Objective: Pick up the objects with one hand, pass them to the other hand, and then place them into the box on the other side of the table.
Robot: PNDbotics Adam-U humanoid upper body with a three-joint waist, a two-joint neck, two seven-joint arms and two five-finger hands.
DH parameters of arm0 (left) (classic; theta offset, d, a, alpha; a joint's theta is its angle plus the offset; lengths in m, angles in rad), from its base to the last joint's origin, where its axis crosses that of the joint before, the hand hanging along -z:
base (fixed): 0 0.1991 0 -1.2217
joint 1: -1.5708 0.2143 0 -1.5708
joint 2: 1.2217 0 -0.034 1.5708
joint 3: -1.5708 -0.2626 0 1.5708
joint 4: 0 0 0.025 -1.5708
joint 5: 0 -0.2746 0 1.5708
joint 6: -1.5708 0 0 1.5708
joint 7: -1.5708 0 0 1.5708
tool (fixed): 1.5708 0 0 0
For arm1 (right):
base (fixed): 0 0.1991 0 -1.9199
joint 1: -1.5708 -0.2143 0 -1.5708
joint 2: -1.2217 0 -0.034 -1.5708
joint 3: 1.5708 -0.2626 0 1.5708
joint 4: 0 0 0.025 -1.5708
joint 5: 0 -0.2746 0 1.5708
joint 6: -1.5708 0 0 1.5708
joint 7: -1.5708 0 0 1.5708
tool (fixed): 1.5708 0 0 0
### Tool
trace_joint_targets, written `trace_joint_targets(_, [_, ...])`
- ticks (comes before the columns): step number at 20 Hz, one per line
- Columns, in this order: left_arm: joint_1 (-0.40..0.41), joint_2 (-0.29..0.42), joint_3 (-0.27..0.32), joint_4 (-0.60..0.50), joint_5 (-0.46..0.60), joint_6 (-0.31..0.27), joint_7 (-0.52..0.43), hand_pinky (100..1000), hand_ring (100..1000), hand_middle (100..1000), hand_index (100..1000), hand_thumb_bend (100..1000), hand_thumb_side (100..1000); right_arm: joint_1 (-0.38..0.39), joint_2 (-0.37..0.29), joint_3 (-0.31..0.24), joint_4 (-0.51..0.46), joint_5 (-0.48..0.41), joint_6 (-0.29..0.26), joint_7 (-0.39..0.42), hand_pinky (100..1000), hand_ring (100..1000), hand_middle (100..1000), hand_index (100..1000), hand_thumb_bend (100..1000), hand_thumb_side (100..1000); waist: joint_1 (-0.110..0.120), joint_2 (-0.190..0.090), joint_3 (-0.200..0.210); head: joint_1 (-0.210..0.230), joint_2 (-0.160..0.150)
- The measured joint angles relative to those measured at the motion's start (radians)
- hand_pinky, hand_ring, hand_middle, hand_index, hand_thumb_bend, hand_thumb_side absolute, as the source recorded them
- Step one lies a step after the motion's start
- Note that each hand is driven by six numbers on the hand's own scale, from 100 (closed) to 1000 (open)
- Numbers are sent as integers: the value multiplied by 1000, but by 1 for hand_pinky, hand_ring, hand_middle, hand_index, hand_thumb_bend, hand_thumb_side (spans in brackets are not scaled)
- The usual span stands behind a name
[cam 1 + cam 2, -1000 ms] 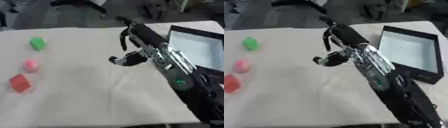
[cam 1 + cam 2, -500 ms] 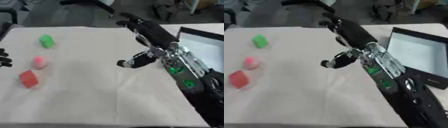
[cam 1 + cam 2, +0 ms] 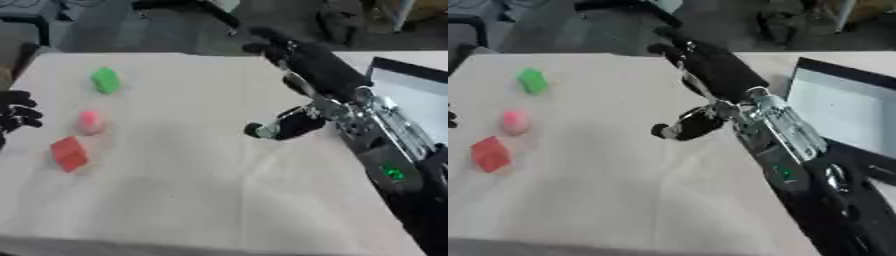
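A green block (image 3: pixel 107 80), a pink ball (image 3: pixel 89 121) and a red block (image 3: pixel 68 153) lie in a line on the left part of the white cloth. My right hand (image 3: pixel 317 70) hovers over the middle-right of the table. It is open and holds nothing: the fingers (image 3: pixel 268 40) reach toward the far edge and the thumb (image 3: pixel 273 129) sticks out to the left. It is well apart from all three objects. Only a black part of my left hand (image 3: pixel 14 114) shows at the left edge, just left of the pink ball.
A black-rimmed box (image 3: pixel 798 75) with a pale inside stands at the table's right side, beside my right forearm (image 3: pixel 785 145). Beyond the far edge of the cloth (image 3: pixel 201 200) are a dark floor and chair legs.
The whole picture has shifted, so the camera turned left. My left hand has come into view at the left edge. The three objects stay put on the cloth.
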Motion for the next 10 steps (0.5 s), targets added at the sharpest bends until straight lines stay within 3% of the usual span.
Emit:
trace_joint_targets(4, [18, 127, -43, -17, -288, -92, -11, 639, 605, 635, 778, 725, 466, 0, 0, 4, 0, 0, 0, 3, 767, 824, 1000, 949, 641, 318, 5, 0, -6, 3, 0])
trace_joint_targets(7, [8, 210, -104, 8, -524, -152, -25, 660, 626, 660, 798, 752, 469, 0, 0, 5, 0, 0, 1, 4, 764, 822, 1000, 948, 641, 319, 9, 0, -13, 5, 0])
trace_joint_targets(10, [-26, 250, -176, 86, -712, -183, -47, 660, 618, 659, 800, 770, 494, 0, 1, 7, 0, -1, 1, 5, 761, 821, 1000, 947, 640, 322, 8, 0, -21, 12, 0])
